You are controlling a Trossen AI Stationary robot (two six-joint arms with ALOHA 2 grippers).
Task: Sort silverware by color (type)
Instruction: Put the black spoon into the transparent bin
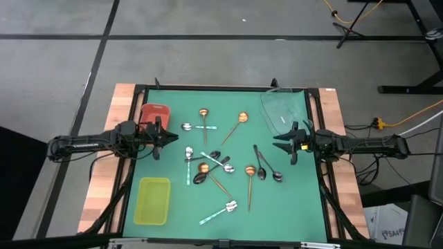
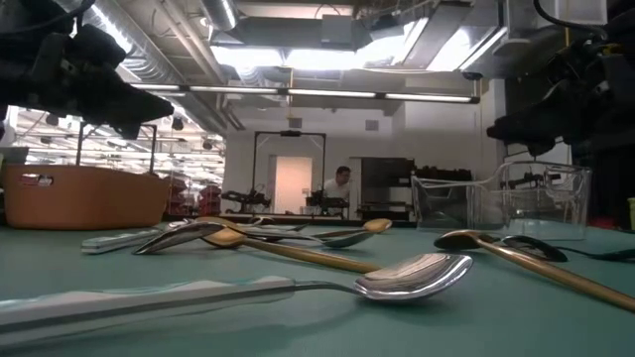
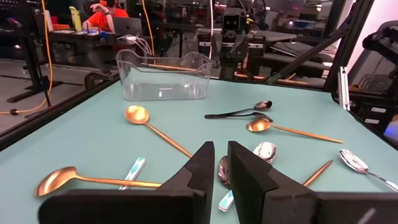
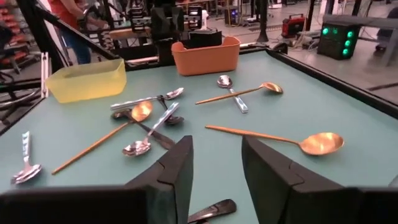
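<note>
- Surveying the green mat [image 1: 291,200], I find the silverware scattered across its middle: copper spoons [image 1: 203,113], black spoons [image 1: 261,171] and mint-handled spoons [image 1: 220,211], several crossing or touching one another.
- I see the red tray [image 1: 155,113], yellow-green tray [image 1: 154,200] and clear tray [image 1: 284,109] at the mat's edges, all apparently without spoons.
- I hold the left gripper [image 1: 166,136] over the mat's left edge, fingers nearly together around a slim gap, carrying nothing.
- I hold the right gripper [image 1: 279,141] over the right edge, fingers spread, carrying nothing.
- I judge each spoon light, rigid and slick, lying flat.
- I recommend pinching a handle mid-length, across its width, starting with an isolated spoon.
</note>
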